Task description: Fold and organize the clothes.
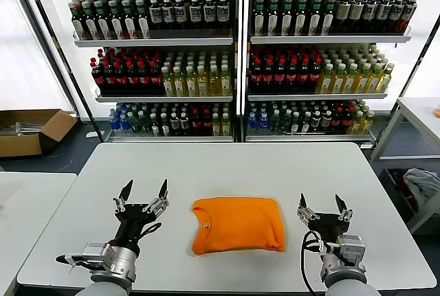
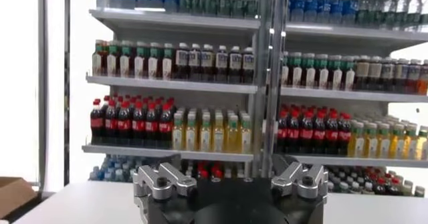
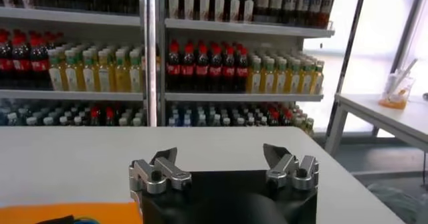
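The orange T-shirt [image 1: 238, 224] lies folded on the surface [image 1: 275, 165], between your left claw [image 1: 144, 196] and right claw [image 1: 324, 208]; both are released, empty, apart from it. Risk: a one-sided grab would unfold it. Bottle shelves [image 1: 240, 38] stand well beyond; nothing obstructs.

The head view looks forward and down over the table [image 1: 240, 165]. Both wrist views sit low and close behind their fingers, facing the bottle shelves [image 2: 200, 85] (background shared by all three views).
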### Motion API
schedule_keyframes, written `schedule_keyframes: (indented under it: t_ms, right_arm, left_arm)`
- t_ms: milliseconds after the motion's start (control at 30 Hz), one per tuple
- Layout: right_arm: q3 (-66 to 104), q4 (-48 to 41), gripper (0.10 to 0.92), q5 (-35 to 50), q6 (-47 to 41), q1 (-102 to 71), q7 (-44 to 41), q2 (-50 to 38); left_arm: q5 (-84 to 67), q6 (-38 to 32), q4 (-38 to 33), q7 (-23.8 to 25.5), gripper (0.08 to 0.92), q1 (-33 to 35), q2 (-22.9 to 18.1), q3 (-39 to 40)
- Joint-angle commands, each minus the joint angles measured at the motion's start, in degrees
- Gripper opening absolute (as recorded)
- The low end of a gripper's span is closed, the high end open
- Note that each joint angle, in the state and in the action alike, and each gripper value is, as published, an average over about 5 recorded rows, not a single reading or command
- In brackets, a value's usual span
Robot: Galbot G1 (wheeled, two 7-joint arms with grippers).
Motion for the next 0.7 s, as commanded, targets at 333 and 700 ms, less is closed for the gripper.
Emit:
schedule_keyframes:
  t_ms: [333, 700]
  right_arm:
    - [2.2, 1.0, 0.823, -1.6, 0.4, -1.0, -0.9, -0.6]
    - [1.6, 1.1, 0.823, -2.0, 0.4, -1.1, -0.7, -0.2]
  left_arm:
    - [3.9, -2.8, 0.0, 2.3, 0.823, 0.0, -0.7, -0.6]
    - [3.2, -2.2, -0.4, 2.9, 0.823, 0.0, -0.5, -0.9]
